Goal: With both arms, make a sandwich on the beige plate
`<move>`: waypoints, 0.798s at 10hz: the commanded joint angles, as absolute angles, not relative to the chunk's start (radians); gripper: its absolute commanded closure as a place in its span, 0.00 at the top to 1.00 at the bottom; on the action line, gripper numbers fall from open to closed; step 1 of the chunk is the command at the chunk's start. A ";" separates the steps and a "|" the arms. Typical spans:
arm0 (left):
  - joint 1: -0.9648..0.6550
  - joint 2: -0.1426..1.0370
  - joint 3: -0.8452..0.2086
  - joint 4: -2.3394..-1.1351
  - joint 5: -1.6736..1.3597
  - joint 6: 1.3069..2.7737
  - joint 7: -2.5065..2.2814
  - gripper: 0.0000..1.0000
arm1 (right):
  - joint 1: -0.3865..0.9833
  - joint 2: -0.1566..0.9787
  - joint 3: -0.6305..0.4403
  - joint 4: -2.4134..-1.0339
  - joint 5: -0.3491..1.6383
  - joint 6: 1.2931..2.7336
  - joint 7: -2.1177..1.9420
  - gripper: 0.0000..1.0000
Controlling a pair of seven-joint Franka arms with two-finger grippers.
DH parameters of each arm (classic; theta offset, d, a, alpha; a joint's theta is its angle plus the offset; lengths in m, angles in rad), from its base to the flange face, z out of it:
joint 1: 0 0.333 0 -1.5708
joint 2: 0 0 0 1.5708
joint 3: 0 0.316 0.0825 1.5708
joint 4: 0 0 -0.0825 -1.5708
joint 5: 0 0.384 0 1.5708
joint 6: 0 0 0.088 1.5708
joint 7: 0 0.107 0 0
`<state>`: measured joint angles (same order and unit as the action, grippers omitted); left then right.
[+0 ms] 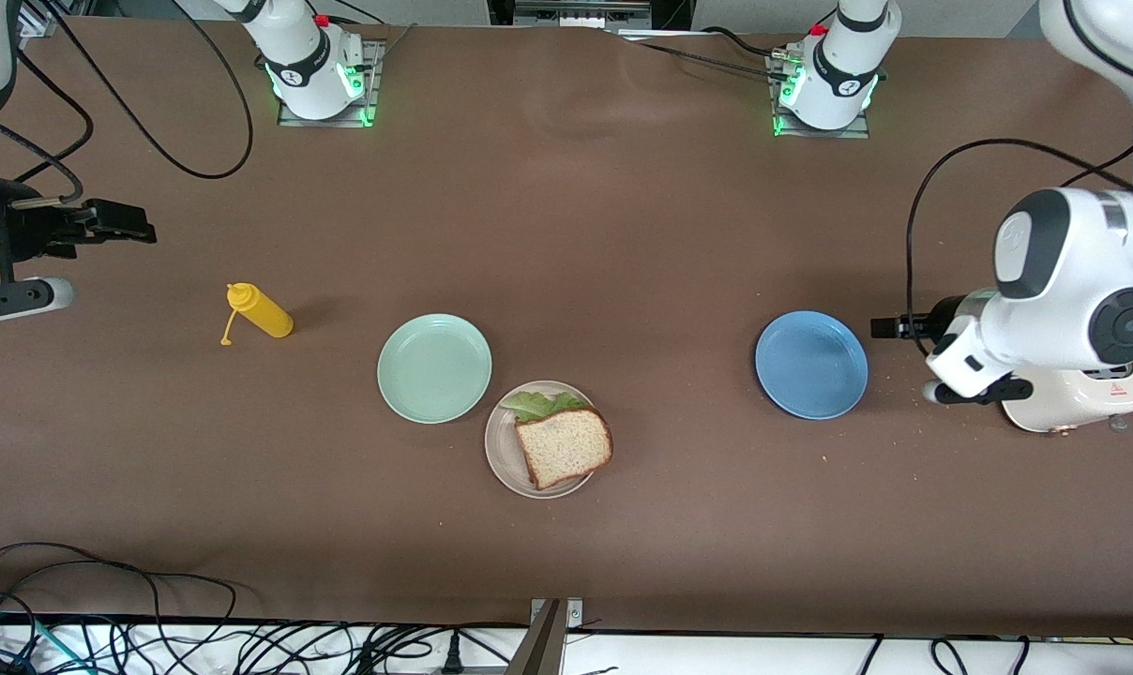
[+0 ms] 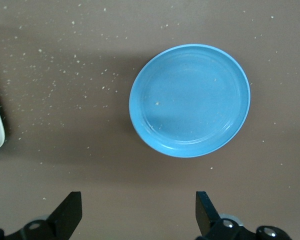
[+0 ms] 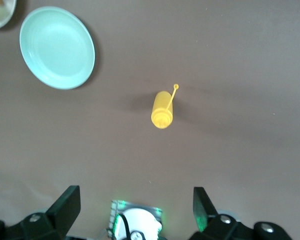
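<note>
The beige plate [image 1: 503,459] lies near the table's middle. The sandwich [image 1: 565,447] sits on it: a speckled brown bread slice on top, with green lettuce [image 1: 538,405] sticking out from under its farther edge. Any lower slice is hidden. My right gripper [image 1: 135,225] is open and empty, up in the air at the right arm's end of the table; it also shows in the right wrist view [image 3: 135,195]. My left gripper [image 1: 890,326] is open and empty beside the blue plate [image 1: 811,364], and shows in the left wrist view [image 2: 138,200].
A mint-green plate [image 1: 434,367] lies near the beige plate. A yellow squeeze bottle [image 1: 260,311] lies on its side toward the right arm's end. A white appliance [image 1: 1078,403] stands under the left arm. Crumbs dot the table around the blue plate [image 2: 190,100].
</note>
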<state>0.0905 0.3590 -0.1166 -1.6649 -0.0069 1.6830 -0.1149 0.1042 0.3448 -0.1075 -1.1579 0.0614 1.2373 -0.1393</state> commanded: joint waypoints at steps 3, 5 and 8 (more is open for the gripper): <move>0.095 0.142 -0.135 -2.021 0.025 1.930 -0.221 1.00 | 0.008 0.170 0.029 -1.470 -0.024 1.444 0.024 1.00; 0.095 0.100 -0.147 -2.086 0.025 1.985 -0.241 1.00 | -0.017 0.164 0.026 -1.474 -0.017 1.442 0.021 1.00; 0.097 0.054 -0.143 -2.088 0.025 1.921 -0.241 1.00 | -0.032 0.166 -0.029 -1.476 0.089 1.454 -0.020 1.00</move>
